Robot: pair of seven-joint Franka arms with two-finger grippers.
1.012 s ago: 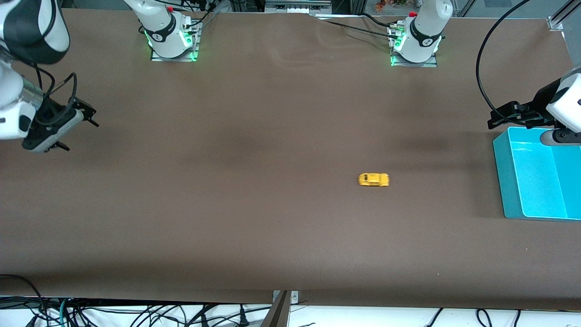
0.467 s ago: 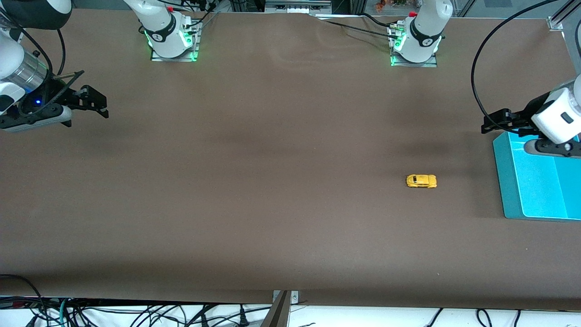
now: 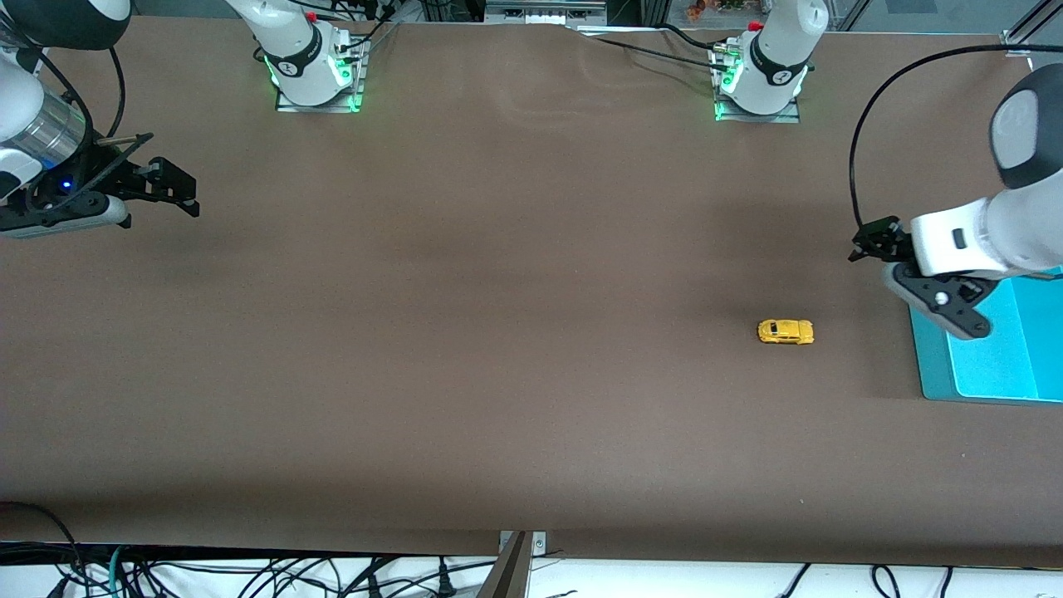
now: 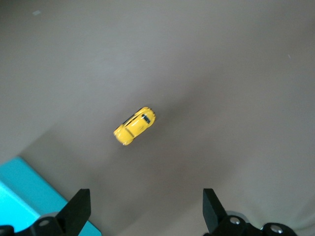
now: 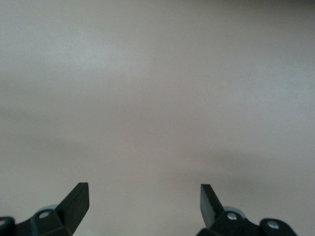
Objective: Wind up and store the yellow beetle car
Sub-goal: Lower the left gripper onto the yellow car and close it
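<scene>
The yellow beetle car stands on its wheels on the brown tabletop, toward the left arm's end, lengthwise along the table, with bare surface all around it. Just beside it toward that same end sits a teal bin, apart from the car and not touching it; only the bin's near wall and part of its lighter floor show past the arm. The left hand hangs in the air over the tabletop at the bin's corner, close to the car but clear of it, with nothing between its fingers. In the left wrist view the two dark fingertips stand wide apart (released, grasping nothing), and the yellow beetle car lies on the surface between and ahead of them, angled to the line of the fingers, with a corner of the teal bin at the edge of that view. The right hand hangs over the tabletop at the right arm's end, well apart from the car; this arm waits. In the right wrist view its fingertips are likewise spread wide over bare tabletop, holding nothing.
</scene>
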